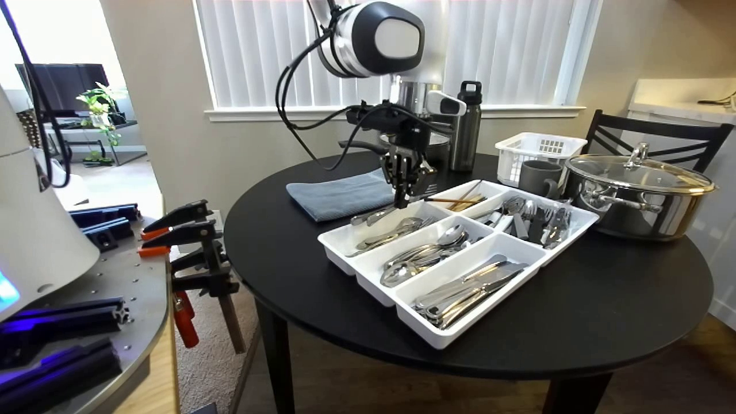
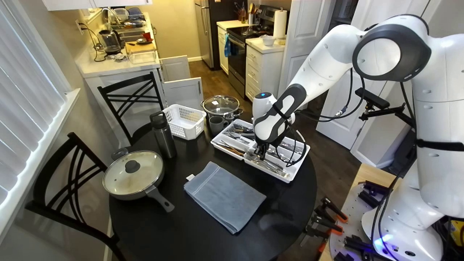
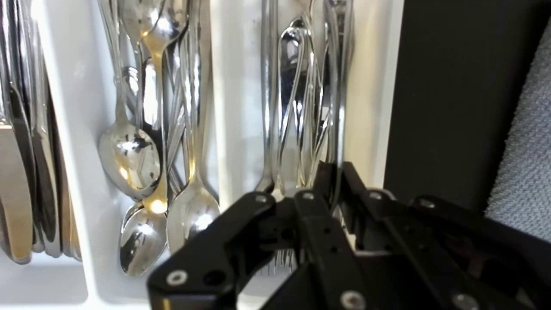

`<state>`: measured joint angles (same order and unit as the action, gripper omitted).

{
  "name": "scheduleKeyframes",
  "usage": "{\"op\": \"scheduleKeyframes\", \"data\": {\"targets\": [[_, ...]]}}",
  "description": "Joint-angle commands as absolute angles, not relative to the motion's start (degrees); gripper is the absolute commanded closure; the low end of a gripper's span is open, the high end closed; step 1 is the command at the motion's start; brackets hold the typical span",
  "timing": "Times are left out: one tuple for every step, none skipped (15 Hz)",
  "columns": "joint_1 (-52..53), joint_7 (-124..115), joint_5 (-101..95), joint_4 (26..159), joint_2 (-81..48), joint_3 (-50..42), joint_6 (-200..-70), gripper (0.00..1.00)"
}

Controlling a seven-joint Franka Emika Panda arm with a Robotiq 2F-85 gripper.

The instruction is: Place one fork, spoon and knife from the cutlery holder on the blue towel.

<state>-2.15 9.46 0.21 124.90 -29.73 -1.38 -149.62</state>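
Note:
The cutlery holder (image 1: 436,338) is a white tray with long compartments on the round black table. My gripper (image 3: 336,168) is over its fork compartment, on the side toward the blue towel. Its fingers are shut on a fork (image 3: 341,99), whose thin handle stands edge-on between the tips. In an exterior view the fork handle (image 1: 376,216) sits above the tray rim; whether a second is gripped, I cannot tell. Spoons (image 3: 129,159) fill the neighbouring compartment, and knives (image 3: 17,193) the one beyond. The blue towel (image 2: 224,197) lies folded flat with nothing on it.
Behind the tray stand a grey mug (image 1: 539,177), a white slotted basket (image 2: 185,125) and a lidded steel pot (image 1: 635,195). A steel bottle (image 2: 164,136) and a lidded pan (image 2: 133,175) are near the towel. Chopsticks (image 1: 460,201) rest in a further compartment.

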Motion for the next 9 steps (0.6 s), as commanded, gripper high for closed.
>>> {"op": "scheduleKeyframes", "data": {"targets": [[-0.87,6.42,-2.99,124.2,-29.8,-2.69,-145.5,0.98],[-0.73,5.83,-3.52,123.91,-30.47,-2.96,-144.97,0.98],[-0.88,5.94,-3.62,123.66,-31.24,-2.93,-144.37,0.98],[-0.95,5.95,-3.77,123.5,-31.85,-2.96,-143.97,0.98],[-1.03,6.08,-3.8,123.27,-32.51,-2.94,-143.61,0.98],[-1.08,6.19,-3.75,123.13,-33.04,-2.89,-143.51,0.98],[-1.06,6.21,-3.74,122.98,-33.61,-2.9,-143.48,0.98],[-0.94,6.08,-3.81,122.83,-34.14,-2.97,-143.62,0.98],[-0.88,6.05,-3.86,122.58,-34.83,-2.99,-144.09,0.98]]}}
